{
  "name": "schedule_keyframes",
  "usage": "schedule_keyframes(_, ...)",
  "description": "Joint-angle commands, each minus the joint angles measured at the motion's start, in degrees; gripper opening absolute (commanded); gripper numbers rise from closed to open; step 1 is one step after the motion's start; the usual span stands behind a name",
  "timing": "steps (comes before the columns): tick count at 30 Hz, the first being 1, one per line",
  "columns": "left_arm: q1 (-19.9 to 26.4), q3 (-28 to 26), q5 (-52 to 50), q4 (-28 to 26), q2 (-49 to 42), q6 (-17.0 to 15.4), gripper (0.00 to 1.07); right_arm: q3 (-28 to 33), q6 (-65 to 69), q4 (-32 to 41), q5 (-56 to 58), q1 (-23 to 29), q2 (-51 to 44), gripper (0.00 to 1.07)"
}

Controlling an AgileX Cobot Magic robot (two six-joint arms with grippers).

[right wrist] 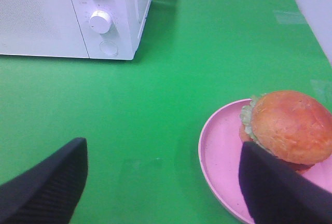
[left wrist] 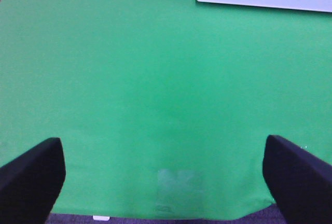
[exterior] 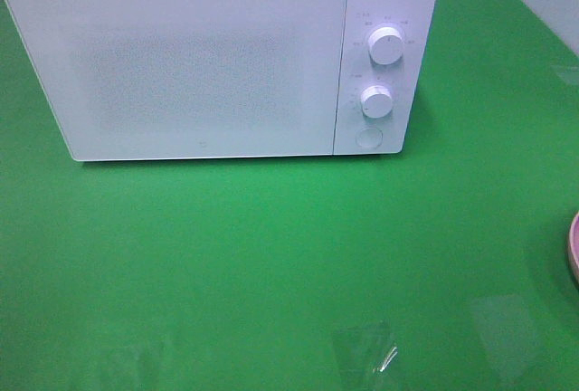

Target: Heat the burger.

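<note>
The burger (right wrist: 288,126) sits on a pink plate (right wrist: 220,151) at the right edge of the green surface (exterior: 271,255), well apart from the closed microwave (exterior: 217,56) at the far edge. It looks light, soft and liable to slide apart in layers, so holding the plate rim seems safer. The right end effector (right wrist: 163,182) and left end effector (left wrist: 163,175) both hang spread wide, holding nothing.

Exterior view cuts off the pink plate (exterior: 574,248) at the worktop's right edge; the burger (right wrist: 288,125) is out of frame. Microwave (exterior: 217,56) dial markings are too small to read.
</note>
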Motion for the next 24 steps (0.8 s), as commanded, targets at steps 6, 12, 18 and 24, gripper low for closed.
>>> schedule_keyframes(6, 0.23, 0.29, -0.11, 0.4, -9.28, 0.34, 0.98, 0.11, -0.69, 0.23, -0.4, -0.23, -1.6, 0.76)
schedule_keyframes(12, 0.29, 0.29, -0.11, 0.4, -14.21, 0.34, 0.98, 0.11, -0.69, 0.23, -0.4, -0.23, -1.6, 0.76)
schedule_keyframes(18, 0.29, 0.29, -0.11, 0.4, -14.21, 0.34, 0.98, 0.11, -0.69, 0.23, -0.4, -0.23, -1.6, 0.76)
schedule_keyframes(24, 0.29, 0.29, -0.11, 0.46, -14.04, 0.34, 0.98, 0.11, -0.69, 0.23, -0.4, -0.23, -1.6, 0.76)
